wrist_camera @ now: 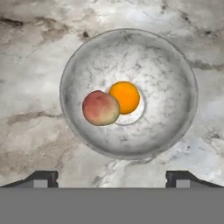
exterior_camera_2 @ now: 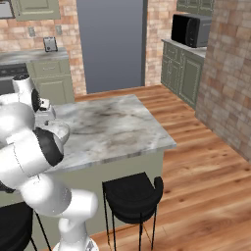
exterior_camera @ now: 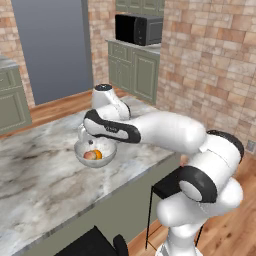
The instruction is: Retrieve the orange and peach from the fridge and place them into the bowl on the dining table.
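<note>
On veined marble dining table (exterior_camera: 40, 175), bowl (wrist_camera: 175, 65), brick walls (exterior_camera: 210, 65)

Bright orange (wrist_camera: 125, 96), pinkish-red peach (wrist_camera: 100, 108), pale grey bowl (wrist_camera: 166, 65), grey-veined white dining table (wrist_camera: 30, 65).

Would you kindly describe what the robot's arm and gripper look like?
The arm is glossy white with rounded, bulbous segments and black bands at the joints. The gripper ends in two small dark, blocky fingertips. No cables are visible.
</note>
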